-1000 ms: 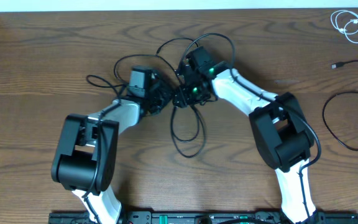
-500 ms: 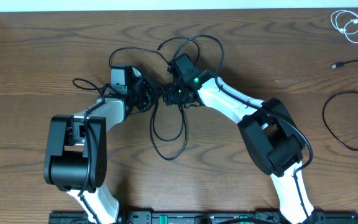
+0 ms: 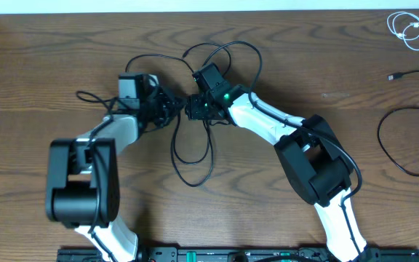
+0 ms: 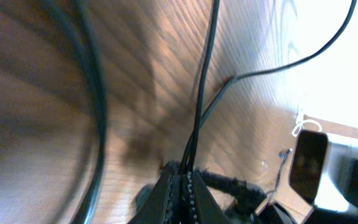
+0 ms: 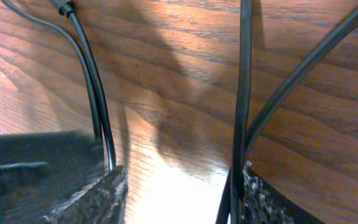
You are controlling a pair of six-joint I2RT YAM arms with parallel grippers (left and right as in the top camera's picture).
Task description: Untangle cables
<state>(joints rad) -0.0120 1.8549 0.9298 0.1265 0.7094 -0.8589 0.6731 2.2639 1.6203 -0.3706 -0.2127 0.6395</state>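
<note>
A tangle of black cables (image 3: 220, 54) lies at the table's middle, looping behind the grippers, with one long loop (image 3: 195, 156) hanging toward the front. My left gripper (image 3: 166, 109) is shut on a black cable (image 4: 202, 93) that runs up out of the pinched jaws (image 4: 182, 182). Facing it, almost touching, my right gripper (image 3: 192, 109) stands open. In the right wrist view bare wood shows between its fingertips (image 5: 179, 199). One black strand (image 5: 241, 106) runs along the inner face of the right finger and a pair of strands (image 5: 95, 106) passes the left finger.
A coiled white cable (image 3: 409, 29) lies at the far right corner. Another black cable (image 3: 402, 142) with a plug end curves along the right edge. A pale strip runs along the table's far edge. Both arm bases stand at the front.
Both grippers have moved left together, dragging the black tangle and its front loop left with them. The left gripper stays shut on its cable.
</note>
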